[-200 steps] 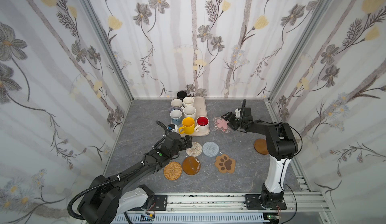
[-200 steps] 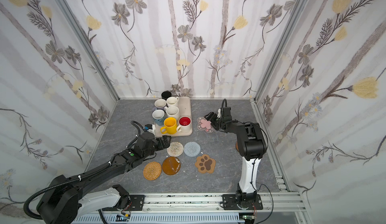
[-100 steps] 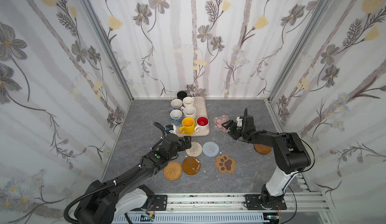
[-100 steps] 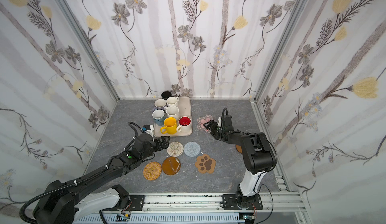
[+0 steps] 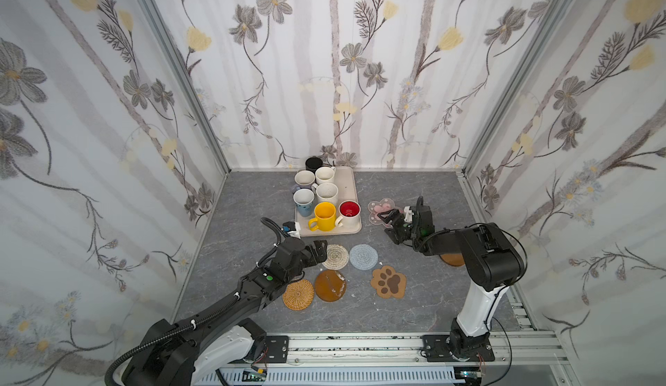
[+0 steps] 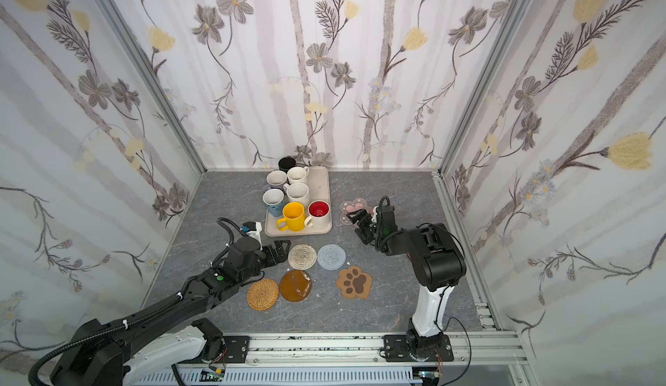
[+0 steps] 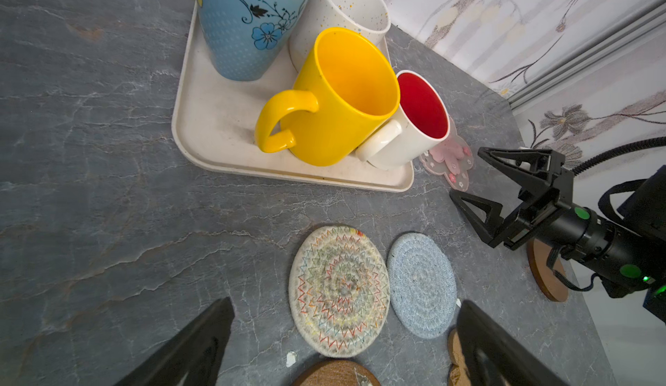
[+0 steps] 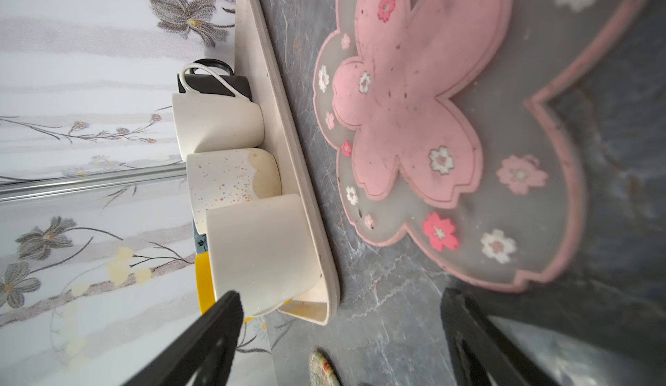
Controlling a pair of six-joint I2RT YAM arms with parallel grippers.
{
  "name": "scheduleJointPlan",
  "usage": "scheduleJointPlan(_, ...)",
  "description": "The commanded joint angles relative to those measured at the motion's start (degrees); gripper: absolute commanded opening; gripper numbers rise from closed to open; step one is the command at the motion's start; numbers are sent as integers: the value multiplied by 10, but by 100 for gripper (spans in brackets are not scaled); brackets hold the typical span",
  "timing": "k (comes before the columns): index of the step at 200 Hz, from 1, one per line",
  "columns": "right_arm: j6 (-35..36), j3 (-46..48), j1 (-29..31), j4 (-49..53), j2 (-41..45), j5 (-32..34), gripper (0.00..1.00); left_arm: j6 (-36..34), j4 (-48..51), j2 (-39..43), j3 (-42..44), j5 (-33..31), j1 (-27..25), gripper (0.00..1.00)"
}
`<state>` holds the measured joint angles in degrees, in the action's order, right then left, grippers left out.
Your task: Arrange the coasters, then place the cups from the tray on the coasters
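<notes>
The beige tray [image 5: 351, 193] stands at the back with several cups on it, the yellow one [image 5: 324, 216] and the red-lined white one [image 5: 349, 212] nearest. In front lie a beige woven coaster [image 5: 335, 256], a grey-blue one [image 5: 363, 256], a rattan one [image 5: 298, 294], a brown disc [image 5: 330, 285] and a paw shape [image 5: 388, 281]. My left gripper [image 5: 319, 252] is open and empty, just left of the beige woven coaster [image 7: 338, 288]. My right gripper [image 5: 389, 224] is open and empty, low at the near edge of the pink-flower coaster [image 8: 414, 121], which lies flat.
A second brown disc [image 5: 452, 259] lies partly under my right arm. The black cup [image 5: 313, 163] sits at the tray's far corner against the back wall. Flowered walls close in three sides, and a metal rail [image 5: 360, 344] runs along the front.
My right gripper has drawn back toward the front and dropped lower, opening a little wider beside the pink-flower coaster, which has shifted slightly. My left arm has barely moved.
</notes>
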<state>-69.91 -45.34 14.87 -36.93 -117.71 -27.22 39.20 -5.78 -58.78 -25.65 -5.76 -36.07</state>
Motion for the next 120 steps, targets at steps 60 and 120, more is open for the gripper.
scheduleJointPlan(60,-56,-99,-8,-2,-82,41,88,4,-31,-26,15,3,0,100)
scheduleJointPlan(120,-44,-221,-20,52,-145,37,87,1,-73,-68,18,18,0,100)
